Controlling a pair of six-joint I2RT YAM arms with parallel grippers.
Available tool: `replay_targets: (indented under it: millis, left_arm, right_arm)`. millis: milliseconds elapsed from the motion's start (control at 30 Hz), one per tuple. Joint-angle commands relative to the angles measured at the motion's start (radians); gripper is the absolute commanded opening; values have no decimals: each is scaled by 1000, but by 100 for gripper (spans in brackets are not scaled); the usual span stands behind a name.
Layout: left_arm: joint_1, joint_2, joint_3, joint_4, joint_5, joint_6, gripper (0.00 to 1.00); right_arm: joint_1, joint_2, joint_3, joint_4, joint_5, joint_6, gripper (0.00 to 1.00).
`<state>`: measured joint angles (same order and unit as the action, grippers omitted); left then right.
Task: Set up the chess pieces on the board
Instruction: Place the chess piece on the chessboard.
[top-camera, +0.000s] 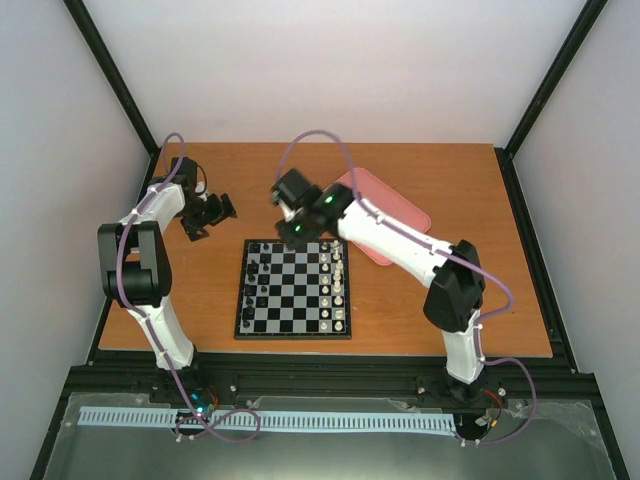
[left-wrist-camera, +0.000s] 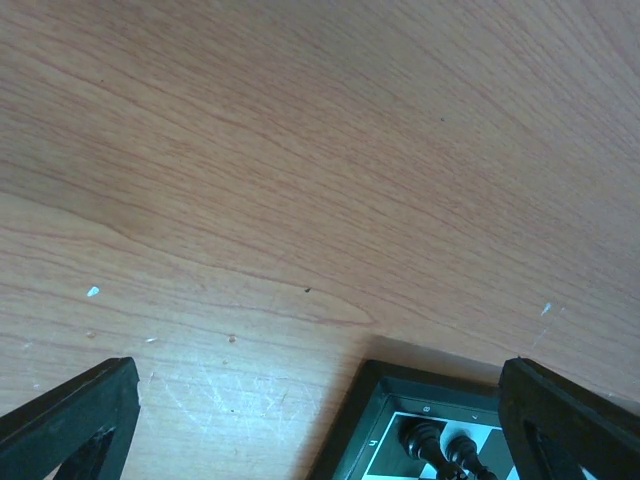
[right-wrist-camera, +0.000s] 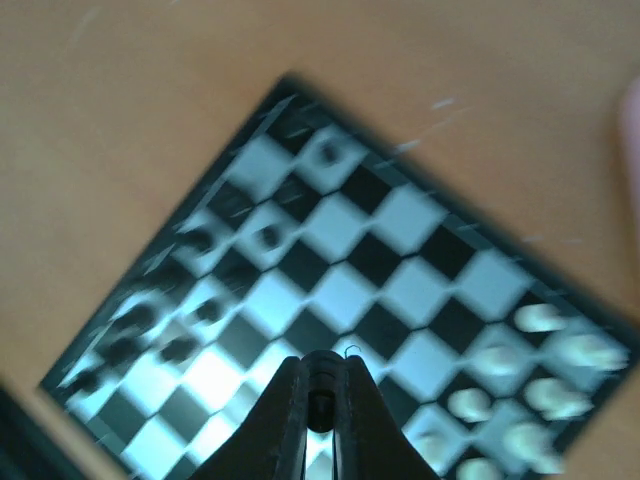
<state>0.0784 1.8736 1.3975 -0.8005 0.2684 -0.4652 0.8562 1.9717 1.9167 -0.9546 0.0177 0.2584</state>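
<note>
We see a pink tray (top-camera: 395, 198) lying flat on the wooden surface (top-camera: 500, 300), just behind and to the right of the right tool (top-camera: 288, 238), with part of it hidden from us. Cream pieces (top-camera: 340, 290) stand in two rows to the near right of that tool. Below the left tool (left-wrist-camera: 318, 372) we find bare wood grain with a few small pale flecks (left-wrist-camera: 92, 292). A white slotted strip (top-camera: 260, 420) lies nearer than both tools.
</note>
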Motion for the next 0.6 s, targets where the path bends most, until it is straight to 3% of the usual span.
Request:
replay_targets:
  millis: [0, 267, 567]
  left_arm:
    - [1, -29, 17, -1, -17, 22, 100]
    - [1, -29, 37, -7, -26, 27, 100]
    - [1, -48, 7, 7, -27, 26, 100]
  right_arm:
    - [141, -6, -33, -40, -43, 72, 3]
    - [272, -12, -88, -29, -46, 63, 3]
    - [320, -14, -201, 53, -103, 46, 3]
